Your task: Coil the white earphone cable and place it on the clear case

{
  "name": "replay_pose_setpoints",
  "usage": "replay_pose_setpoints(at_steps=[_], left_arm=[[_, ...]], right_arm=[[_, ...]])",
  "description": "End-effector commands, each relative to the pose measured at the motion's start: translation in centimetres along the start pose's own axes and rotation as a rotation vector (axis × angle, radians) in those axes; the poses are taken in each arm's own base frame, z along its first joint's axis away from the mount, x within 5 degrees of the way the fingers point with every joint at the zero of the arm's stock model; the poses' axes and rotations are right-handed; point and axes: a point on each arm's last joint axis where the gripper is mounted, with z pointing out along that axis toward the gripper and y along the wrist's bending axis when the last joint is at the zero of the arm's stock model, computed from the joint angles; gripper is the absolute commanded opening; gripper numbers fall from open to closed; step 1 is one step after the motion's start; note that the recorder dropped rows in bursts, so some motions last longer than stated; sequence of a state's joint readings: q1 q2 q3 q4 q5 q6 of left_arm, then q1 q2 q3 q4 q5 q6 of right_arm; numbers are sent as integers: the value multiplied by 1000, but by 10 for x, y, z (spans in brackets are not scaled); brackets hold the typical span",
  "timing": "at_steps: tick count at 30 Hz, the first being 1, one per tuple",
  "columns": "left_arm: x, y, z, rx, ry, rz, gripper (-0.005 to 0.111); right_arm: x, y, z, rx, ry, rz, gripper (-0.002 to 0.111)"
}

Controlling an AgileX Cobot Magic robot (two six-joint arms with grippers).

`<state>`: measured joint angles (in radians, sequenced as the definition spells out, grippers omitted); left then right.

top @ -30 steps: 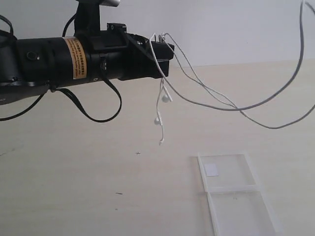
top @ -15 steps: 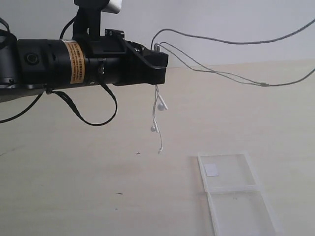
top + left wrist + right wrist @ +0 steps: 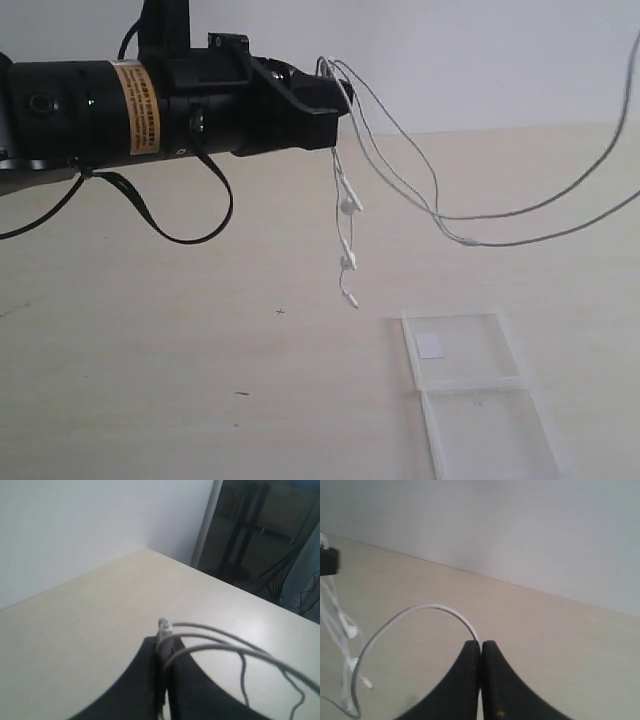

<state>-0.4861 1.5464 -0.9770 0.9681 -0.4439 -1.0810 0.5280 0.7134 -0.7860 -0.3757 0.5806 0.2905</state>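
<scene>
Exterior view shows the pale wooden tabletop (image 3: 150, 400) filling the lower frame. The black left arm (image 3: 100, 110) reaches in from 9 o'clock and carries the left gripper (image 3: 338, 92) high, at about 12 o'clock of centre. The flat clear case (image 3: 480, 395) of two hinged transparent panels lies open on the table at 5 o'clock, well apart from those jaws and below them. The long thin white earphone cable (image 3: 440, 205) is wholly off the table: several strands sag from the left jaws toward 3 o'clock and leave the frame, while two small white earbuds (image 3: 349, 203) dangle toward 6 o'clock. The cable's long run therefore lies sideways between the arms, and the left gripper looks nearer the case.

Left wrist view adds what that view cannot: the left gripper (image 3: 161, 647) pressed together on looped strands. Right wrist view alone shows the right gripper (image 3: 481, 647), jaws closed and pinching one strand that arcs away toward the earbuds.
</scene>
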Motion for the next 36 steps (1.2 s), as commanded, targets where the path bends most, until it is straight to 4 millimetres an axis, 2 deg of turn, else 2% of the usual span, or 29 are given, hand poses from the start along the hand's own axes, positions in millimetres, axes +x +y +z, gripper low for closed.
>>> replay_pose_setpoints(at_steps=[1,5,7,9,12,16,20,26,29,36], left_arm=[[-19,-8,-6,43,-70,-55,0],[-27,-11,-14,32,-90,-55,0],[-28,-9,-16,-8,-80,-51,0],[-30,-8,-18,-27,-79,-58,0],[-30,-9,-18,-19,-82,-92,0],[-30,-9,-18,-24,-80,-97,0],[-27,-2,-19,-98,-49,-100,0],[-32,-3,-19,-98,-63,-95,0],[-38,-1,-19,-120,-71,-90,0],[-42,-2,-19,-120,-82,-84,0]], right_arm=[[1,13,12,-112,7,-32,0],[5,16,26,-117,63,-39,4],[6,17,30,-124,82,-30,15],[6,19,34,-137,91,-21,31],[7,21,37,-145,97,-10,49],[7,21,36,-150,107,3,53],[15,22,31,-165,191,38,54],[20,33,25,-294,260,71,76],[23,40,21,-375,298,76,77],[20,40,22,-387,250,32,77]])
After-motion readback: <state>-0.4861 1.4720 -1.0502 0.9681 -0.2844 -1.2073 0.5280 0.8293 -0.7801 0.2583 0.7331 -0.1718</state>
